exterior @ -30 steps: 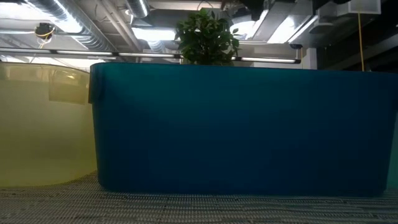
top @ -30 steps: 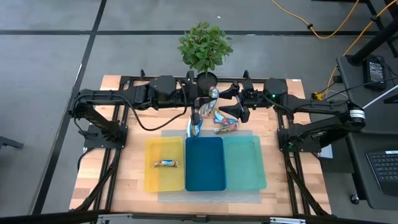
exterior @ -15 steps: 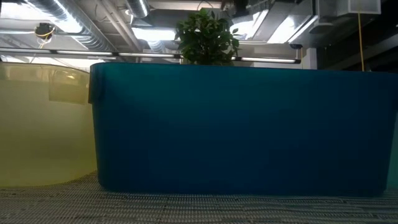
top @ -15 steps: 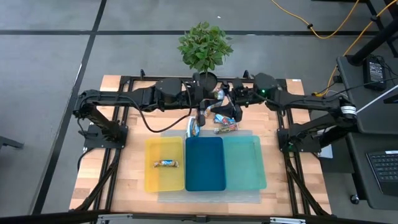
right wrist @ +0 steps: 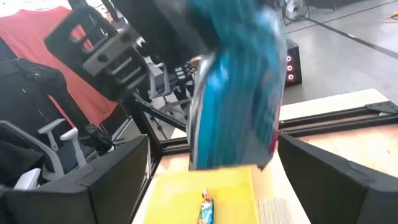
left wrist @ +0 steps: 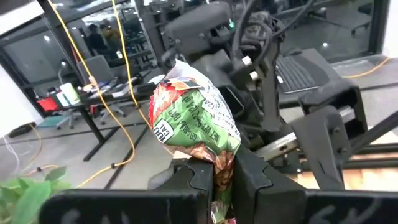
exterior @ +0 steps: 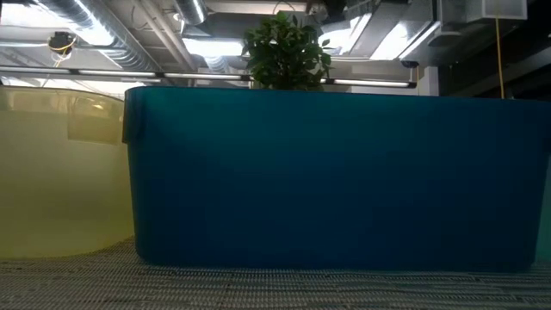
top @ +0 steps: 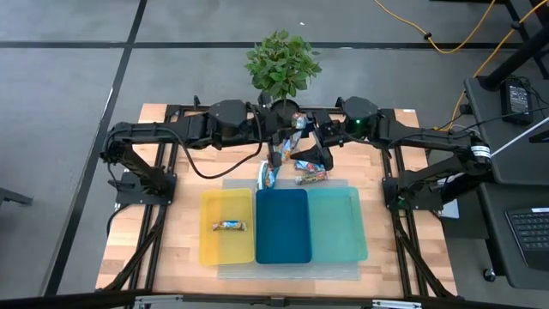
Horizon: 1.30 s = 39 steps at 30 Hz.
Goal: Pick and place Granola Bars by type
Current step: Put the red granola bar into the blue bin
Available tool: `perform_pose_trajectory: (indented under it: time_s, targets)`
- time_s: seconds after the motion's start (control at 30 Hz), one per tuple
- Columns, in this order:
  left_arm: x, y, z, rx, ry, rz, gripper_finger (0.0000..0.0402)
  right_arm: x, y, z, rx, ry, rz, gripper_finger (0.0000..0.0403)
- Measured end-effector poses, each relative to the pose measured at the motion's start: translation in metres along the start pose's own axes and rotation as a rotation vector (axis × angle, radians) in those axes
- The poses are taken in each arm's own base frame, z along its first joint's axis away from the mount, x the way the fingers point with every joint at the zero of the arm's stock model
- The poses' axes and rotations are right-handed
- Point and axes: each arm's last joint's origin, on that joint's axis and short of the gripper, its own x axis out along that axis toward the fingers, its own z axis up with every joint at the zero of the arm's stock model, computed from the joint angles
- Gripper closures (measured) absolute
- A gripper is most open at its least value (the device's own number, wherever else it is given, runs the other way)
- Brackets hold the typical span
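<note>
The left gripper [left wrist: 219, 180] pinches a crinkly green-and-red wrapped granola bar [left wrist: 194, 121] by its lower end, long axis standing up out of the jaws. The right gripper [right wrist: 205, 180] has its fingers spread wide around a shiny blue wrapped bar [right wrist: 236, 87], unclamped. Both hover over the loose bars [top: 310, 174]; the yellow plastic tray [top: 226, 206], with one bar inside, lies toward 7 o'clock, nearer the left arm.

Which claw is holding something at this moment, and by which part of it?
The left claw grips a red and green granola bar by its lower end. A blue bar hangs before the right claw; that claw is open and does not grip it.
</note>
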Motion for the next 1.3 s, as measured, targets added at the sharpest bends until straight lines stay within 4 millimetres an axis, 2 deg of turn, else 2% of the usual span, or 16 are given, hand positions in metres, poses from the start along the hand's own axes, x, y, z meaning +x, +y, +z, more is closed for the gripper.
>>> perform_pose_trajectory:
  time_s: [0.23, 0.37, 0.53, 0.9, 1.03, 1.13, 1.3]
  targets:
    - [0.0023, -0.0035, -0.0025, -0.01, 0.011, -0.032, 0.038, 0.0, 0.0001, 0.0002, 0.003, -0.002, 0.0, 0.0043]
    - [0.002, -0.0051, -0.0038, -0.006, 0.026, -0.04, 0.038, 0.0, 0.0001, 0.0002, 0.003, -0.002, 0.0, 0.007]
    - [0.0017, -0.0067, -0.0058, -0.001, 0.048, -0.041, 0.038, 0.0, 0.0001, 0.0002, 0.001, -0.002, 0.0, 0.0133]
    - [0.0017, -0.0065, -0.0059, -0.001, 0.049, -0.038, 0.038, -0.0001, 0.0003, 0.0006, -0.002, -0.004, 0.001, 0.0303]
    - [0.0017, -0.0069, -0.0066, 0.0, 0.055, -0.048, 0.0376, 0.0, 0.0001, 0.0005, -0.002, -0.003, 0.0, 0.0348]
    - [0.0016, -0.0074, -0.0076, 0.002, 0.064, -0.06, 0.0367, 0.0001, 0.0003, 0.0002, -0.001, 0.0, 0.0, 0.036]
    - [-0.0013, -0.008, -0.0086, 0.008, 0.087, -0.067, 0.0334, 0.0001, 0.0004, -0.0001, 0.005, 0.003, 0.007, 0.035]
